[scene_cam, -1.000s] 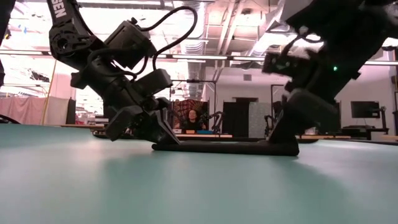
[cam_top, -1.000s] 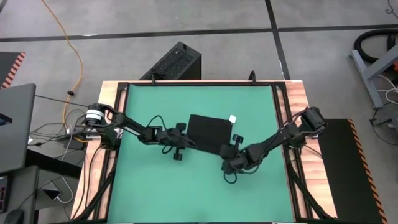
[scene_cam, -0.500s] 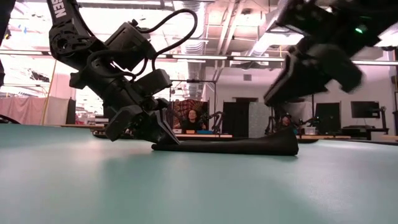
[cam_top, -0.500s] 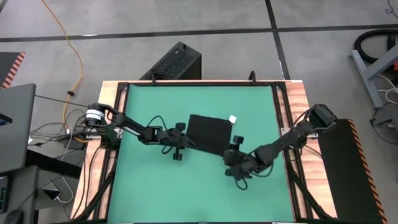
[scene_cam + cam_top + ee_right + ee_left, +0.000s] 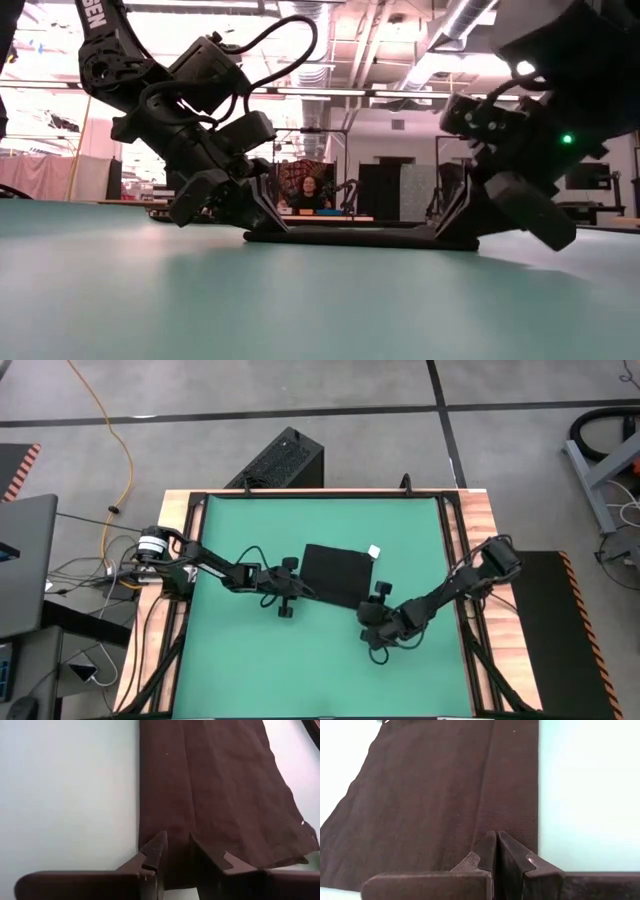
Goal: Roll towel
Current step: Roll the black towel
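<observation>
Towel point(image 5: 336, 573) lies flat on the green mat point(image 5: 320, 670), roughly mid-table, spread as a dark rectangle. Small white tag point(image 5: 374, 551) sticks out at its far right corner. In the low view the towel point(image 5: 350, 238) is a thin dark strip lying flat on the mat, between the two arms.

Left gripper point(image 5: 303, 591) sits at the towel's near left corner, tips down on the cloth. Left wrist view: the fingers point(image 5: 487, 851) are pressed together with almost no gap, tips on the towel point(image 5: 440, 790) close to its side edge. A crease runs along the cloth from the fingertips. Looks like a pinch on the towel edge, but whether cloth is actually caught between the tips cannot be told for sure.

Right gripper point(image 5: 370, 603) is at the near right corner of the towel. Right wrist view: its fingers point(image 5: 155, 851) are a narrow gap apart, over the edge strip of the towel point(image 5: 215, 795), with dark cloth showing in the gap. Cannot tell if it has hold of the cloth or just hovers at it.

A person point(image 5: 305, 193) is visible in the room behind the table.
</observation>
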Robot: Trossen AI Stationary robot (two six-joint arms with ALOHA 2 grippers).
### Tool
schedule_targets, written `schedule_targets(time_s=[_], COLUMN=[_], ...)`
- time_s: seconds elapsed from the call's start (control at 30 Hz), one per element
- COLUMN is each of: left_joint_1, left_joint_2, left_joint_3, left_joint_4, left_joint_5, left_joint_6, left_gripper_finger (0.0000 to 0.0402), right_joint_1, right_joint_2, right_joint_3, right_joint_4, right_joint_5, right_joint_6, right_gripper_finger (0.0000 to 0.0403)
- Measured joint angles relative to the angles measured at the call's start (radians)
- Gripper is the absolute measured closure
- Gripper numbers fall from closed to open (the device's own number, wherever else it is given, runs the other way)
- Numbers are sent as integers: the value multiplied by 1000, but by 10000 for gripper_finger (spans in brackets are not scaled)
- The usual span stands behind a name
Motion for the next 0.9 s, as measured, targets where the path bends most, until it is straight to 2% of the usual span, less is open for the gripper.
schedule_targets(time_s=[0.3, 0.5, 0.67, 0.77, 0.9], left_joint_1=[0, 0, 0, 0, 0], left_joint_2=[0, 0, 0, 0, 0], left_joint_3=[0, 0, 0, 0, 0], left_joint_4=[-11, -13, -14, -14, -14], left_joint_5=[0, 0, 0, 0, 1], left_joint_6=[-7, -12, -12, -13, -17], left_gripper_finger=[395, 395, 395, 395, 395], right_joint_1=[4, 40, 57, 57, 51], right_joint_2=[25, -55, -129, -146, -130], right_joint_3=[3, -1, -1, 0, 0], right_joint_4=[-6, -14, 19, 20, 20], right_joint_5=[-19, 97, 117, 88, 19], right_joint_6=[53, 15, -55, -104, -174], right_gripper_finger=[301, 301, 298, 284, 240])
